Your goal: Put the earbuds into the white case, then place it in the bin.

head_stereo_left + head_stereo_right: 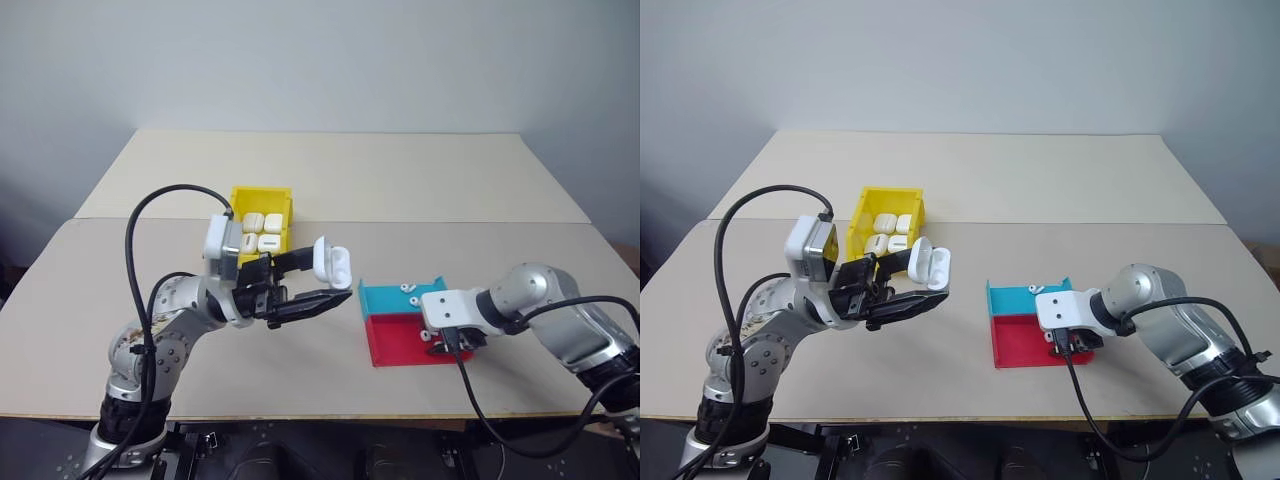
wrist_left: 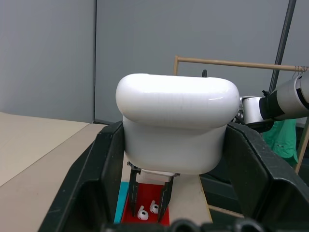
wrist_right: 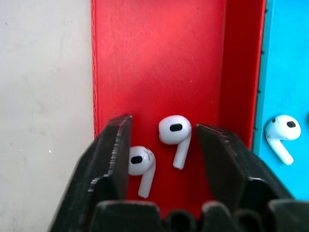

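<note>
Earbuds (image 3: pixel 174 137) in the red tray (image 3: pixel 159 58) lie between my right end effector's (image 3: pixel 161 145) half-open fingers, perhaps untouched; left end effector (image 1: pixel 315 285) clamps the white case (image 1: pixel 330 263).

Left gripper (image 1: pixel 322 285): raised above the table on the left, pointing right, closed on the white case (image 1: pixel 331 263), whose lid stands open.
Right gripper (image 1: pixel 447 345): on the right, pointing down into the tray (image 1: pixel 392 340); its fingers are hidden.
Tray: shallow, near right of centre, red half nearer, cyan half farther; two earbuds show in the cyan half.
Yellow bin (image 1: pixel 262 198): farther back on the left, holding four white cases (image 1: pixel 260 232).
Table (image 1: pixel 340 180): beige.
</note>
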